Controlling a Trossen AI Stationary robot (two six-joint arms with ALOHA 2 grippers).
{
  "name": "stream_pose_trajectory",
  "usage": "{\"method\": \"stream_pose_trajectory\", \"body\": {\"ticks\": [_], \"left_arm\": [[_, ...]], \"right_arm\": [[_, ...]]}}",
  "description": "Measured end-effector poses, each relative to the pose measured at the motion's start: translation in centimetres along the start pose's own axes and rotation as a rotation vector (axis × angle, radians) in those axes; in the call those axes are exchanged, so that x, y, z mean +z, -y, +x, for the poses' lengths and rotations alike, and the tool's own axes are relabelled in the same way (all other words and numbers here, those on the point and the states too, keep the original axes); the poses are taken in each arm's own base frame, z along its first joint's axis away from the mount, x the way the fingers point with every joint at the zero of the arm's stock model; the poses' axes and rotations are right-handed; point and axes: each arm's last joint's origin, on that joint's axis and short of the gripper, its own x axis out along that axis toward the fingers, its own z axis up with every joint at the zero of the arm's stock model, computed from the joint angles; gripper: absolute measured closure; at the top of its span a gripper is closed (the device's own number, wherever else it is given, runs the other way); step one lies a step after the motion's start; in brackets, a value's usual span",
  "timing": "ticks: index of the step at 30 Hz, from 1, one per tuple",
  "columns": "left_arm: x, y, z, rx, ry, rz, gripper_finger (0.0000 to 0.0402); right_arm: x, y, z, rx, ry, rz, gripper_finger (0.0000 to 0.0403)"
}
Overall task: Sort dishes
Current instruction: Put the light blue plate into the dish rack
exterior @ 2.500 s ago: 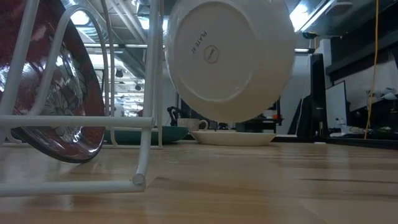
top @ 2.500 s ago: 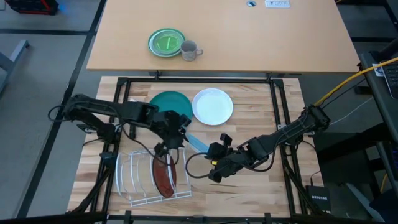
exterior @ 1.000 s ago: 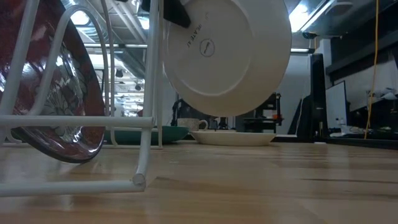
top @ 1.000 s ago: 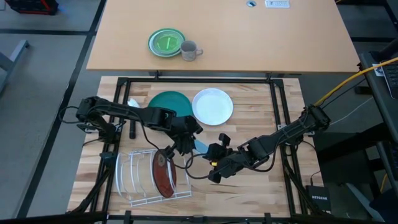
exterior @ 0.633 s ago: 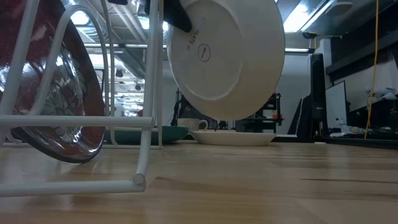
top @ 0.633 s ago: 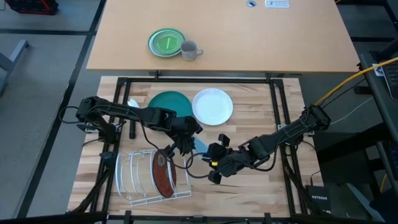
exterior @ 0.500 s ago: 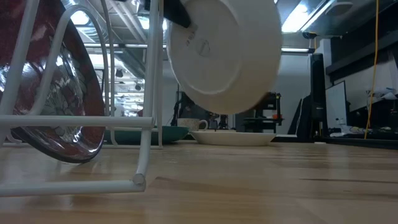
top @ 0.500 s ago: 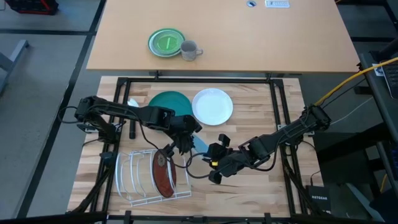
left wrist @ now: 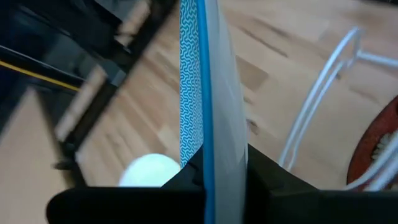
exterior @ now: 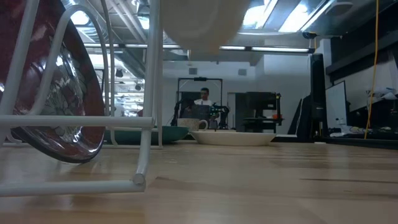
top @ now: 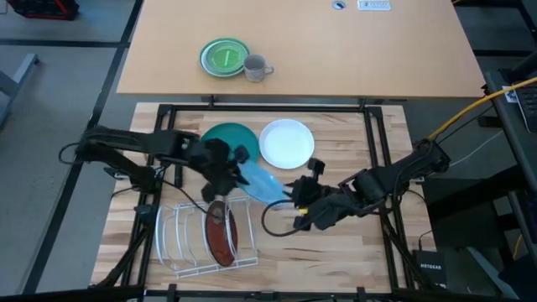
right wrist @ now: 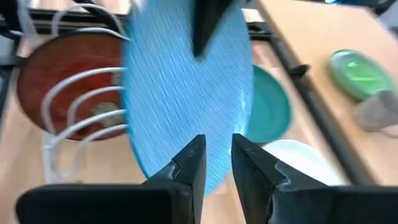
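I count five plates. The red plate [top: 221, 237] stands on edge in the white rack [top: 180, 243] at the near left of my table. The teal plate [top: 225, 137] and the white plate [top: 287, 143] lie flat side by side at the far middle, teal on the left. The blue plate [top: 260, 183] is up in the air between my two grippers, just right of the rack's far end. Beyond my table, on the far desk, sit one green plate [top: 223, 57] and one mug [top: 256, 68], touching or nearly so.

My left gripper [top: 228, 172] is clamped on the blue plate's rim, one finger on each face. My right gripper [top: 299, 201] has its fingers parted with a narrow gap and holds nothing; it sits just right of the plate.

A moment ago my right gripper was pinching this plate, upright and low by the rack. Since then it has let go and moved up, and my left arm has pulled the plate up and tipped it, so only its pale underside edges into the top of the low view.
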Motion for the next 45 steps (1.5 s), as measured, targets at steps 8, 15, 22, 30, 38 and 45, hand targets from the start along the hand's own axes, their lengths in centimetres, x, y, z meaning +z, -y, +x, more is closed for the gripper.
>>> {"method": "stream_pose_trajectory", "body": {"ticks": [8,15,22,30,38,45], "left_arm": [[1.1,2.1,-7.3,0.063,0.176,0.050,0.0377],[1.9,4.6,-10.3,-0.131,0.387,0.081,0.0377],[2.4,5.7,-9.2,-0.297,0.418,0.144,0.0377],[2.9,5.6,-5.4,-0.366,0.345,0.240,0.0377],[2.4,5.3,-2.3,-0.425,0.254,0.249,0.0377],[1.4,4.4,-0.8,-0.443,0.198,0.243,0.0377]], "right_arm": [[0.4,1.4,-1.6,-0.092,-0.031,-0.058,0.0322],[0.6,1.7,-1.7,-0.145,-0.014,-0.062,0.0322],[0.6,1.7,-1.7,-0.147,-0.007,-0.027,0.0322],[0.5,1.1,-1.1,-0.149,-0.015,-0.031,0.0322],[0.6,0.3,-0.2,-0.141,-0.016,-0.028,0.0322],[0.4,-0.4,0.9,-0.146,-0.024,-0.035,0.0322]]}}
